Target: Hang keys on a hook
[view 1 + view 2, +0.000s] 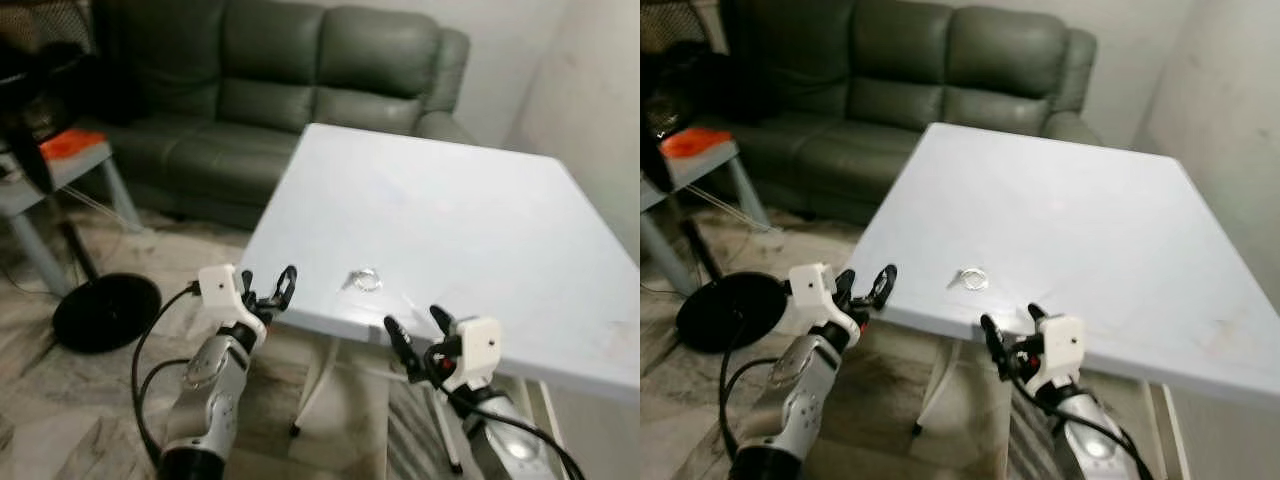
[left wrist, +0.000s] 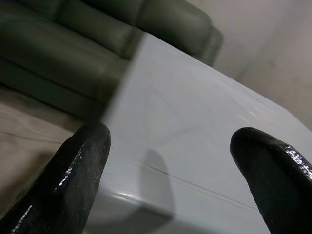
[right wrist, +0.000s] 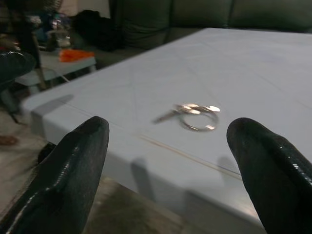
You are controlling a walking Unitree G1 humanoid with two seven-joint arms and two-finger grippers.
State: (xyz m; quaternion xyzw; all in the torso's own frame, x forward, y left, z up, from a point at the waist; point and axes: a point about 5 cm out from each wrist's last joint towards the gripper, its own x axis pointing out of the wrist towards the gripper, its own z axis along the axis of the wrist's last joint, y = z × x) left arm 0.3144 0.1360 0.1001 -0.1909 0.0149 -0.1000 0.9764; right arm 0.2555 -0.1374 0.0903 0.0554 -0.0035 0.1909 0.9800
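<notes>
On white tabletop [image 1: 480, 230], keys [image 1: 363, 280]: light, stiff, slippery, best pinched at ring; right hand [image 1: 420, 333] and left hand [image 1: 268, 290] both spread, empty.

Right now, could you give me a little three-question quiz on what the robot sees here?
1. True or false: the keys lie near the white table's front edge.
2. Which gripper faces the keys more directly: A) left gripper, B) right gripper?
3. Fill in: both grippers are ____ and hold nothing.

Key: 1 true. 2 B. 3 open.
</notes>
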